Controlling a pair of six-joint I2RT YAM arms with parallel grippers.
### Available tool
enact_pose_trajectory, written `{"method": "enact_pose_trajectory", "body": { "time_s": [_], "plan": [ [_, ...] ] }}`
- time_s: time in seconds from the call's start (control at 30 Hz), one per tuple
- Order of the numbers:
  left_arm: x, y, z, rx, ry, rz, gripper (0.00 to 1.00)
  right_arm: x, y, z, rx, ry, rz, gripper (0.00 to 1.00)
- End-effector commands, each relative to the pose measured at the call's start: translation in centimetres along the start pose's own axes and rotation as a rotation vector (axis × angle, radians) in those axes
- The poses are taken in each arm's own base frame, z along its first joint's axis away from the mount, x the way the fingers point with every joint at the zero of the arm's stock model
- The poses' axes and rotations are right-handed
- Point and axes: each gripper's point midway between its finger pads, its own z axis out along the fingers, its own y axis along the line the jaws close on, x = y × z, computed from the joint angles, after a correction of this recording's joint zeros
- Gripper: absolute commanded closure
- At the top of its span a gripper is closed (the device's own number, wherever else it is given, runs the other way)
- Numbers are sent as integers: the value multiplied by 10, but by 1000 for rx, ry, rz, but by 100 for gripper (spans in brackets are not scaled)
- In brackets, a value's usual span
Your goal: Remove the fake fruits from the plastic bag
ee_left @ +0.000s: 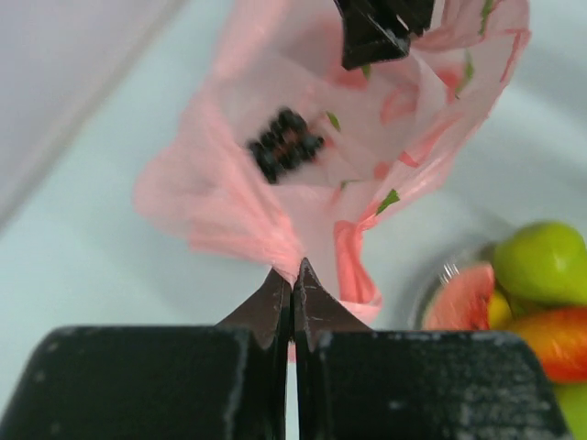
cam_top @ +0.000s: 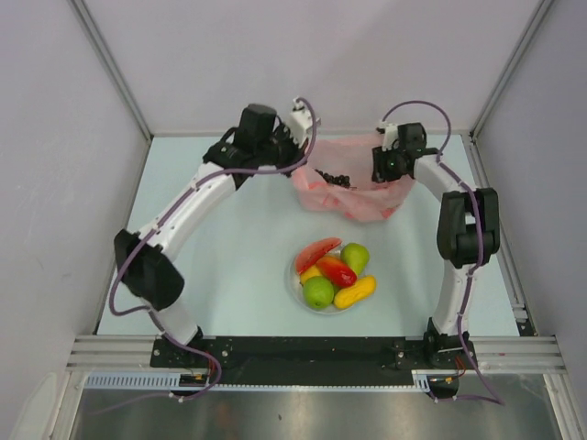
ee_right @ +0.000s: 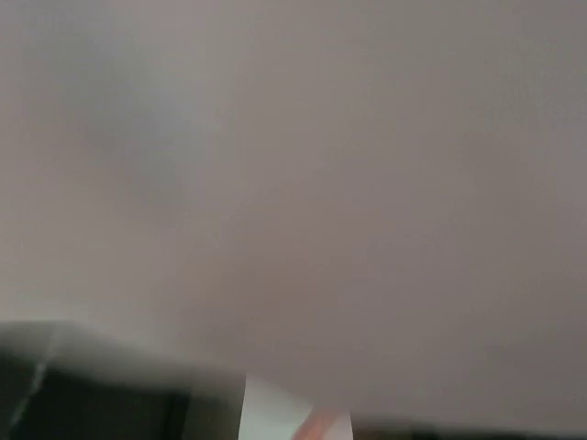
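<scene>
The pink plastic bag (cam_top: 353, 191) lies at the back of the table, between both grippers with its mouth open. My left gripper (ee_left: 292, 275) is shut on the bag's left edge; it also shows in the top view (cam_top: 298, 167). My right gripper (cam_top: 390, 170) is part open at the bag's right side and shows as black fingers (ee_left: 374, 32) in the left wrist view. A dark purple grape bunch (ee_left: 284, 144) lies inside the bag (ee_left: 367, 137). The right wrist view is a grey blur with a pink sliver of bag (ee_right: 316, 427) at the bottom.
A white plate (cam_top: 292, 282) in front of the bag holds a watermelon slice (cam_top: 316, 251), a green fruit (cam_top: 355, 258), a red piece (cam_top: 336, 271), a yellow fruit (cam_top: 309, 273), a green apple (cam_top: 318, 292) and an orange-yellow oblong fruit (cam_top: 355, 292). Walls enclose three sides.
</scene>
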Motion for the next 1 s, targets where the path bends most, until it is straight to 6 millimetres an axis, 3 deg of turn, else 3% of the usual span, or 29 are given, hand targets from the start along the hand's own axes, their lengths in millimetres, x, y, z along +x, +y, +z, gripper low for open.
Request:
{"method": "enact_pose_trajectory", "body": {
  "time_s": [0.0,0.07,0.17,0.2,0.23,0.27,0.3,0.33,0.37,0.4,0.43,0.47,0.5,0.53,0.6,0.67,0.83,0.97],
  "plan": [
    [-75,35,4,-56,-120,98,100,-72,-71,-10,219,-167,-2,54],
    [-94,43,-1,-67,-167,99,100,-104,-78,-22,284,-246,-41,51],
    [-119,37,-14,-44,-255,124,100,-125,-86,-42,371,-313,-85,49],
    [-116,32,-14,-22,-256,124,100,-123,-90,-55,412,-319,-85,48],
    [-127,18,-30,23,-305,153,100,-121,-92,-60,430,-317,-90,47],
    [-125,12,-34,43,-313,160,100,-115,-91,-65,431,-312,-91,46],
    [-98,4,-25,80,-266,142,100,-87,-90,-59,418,-250,-86,45],
    [-101,-7,-42,96,-306,182,100,-82,-82,-75,408,-257,-87,46],
    [-86,-14,-39,111,-283,186,100,-65,-75,-77,381,-228,-80,45],
    [-46,-22,-26,136,-206,172,100,-17,-65,-65,335,-135,-62,46],
    [-29,-28,-24,147,-172,161,100,-13,-52,-80,301,-151,-63,45],
    [-17,-39,-26,174,-153,155,100,4,-45,-80,277,-123,-66,40],
    [14,-49,-20,214,-85,109,100,21,-35,-78,248,-95,-75,36],
    [26,-56,-18,235,-61,88,100,42,-21,-73,179,-58,-81,32],
    [39,-64,-14,237,-39,13,100,46,-6,-78,109,-51,-109,27],
    [41,-62,-12,224,-39,1,100,33,6,-80,55,-95,-130,26],
    [26,-57,-9,222,-47,31,100,15,34,-73,-11,-105,-279,29],
    [23,-58,-9,226,-56,21,100,8,36,-58,35,-111,-326,34]
  ]
}}
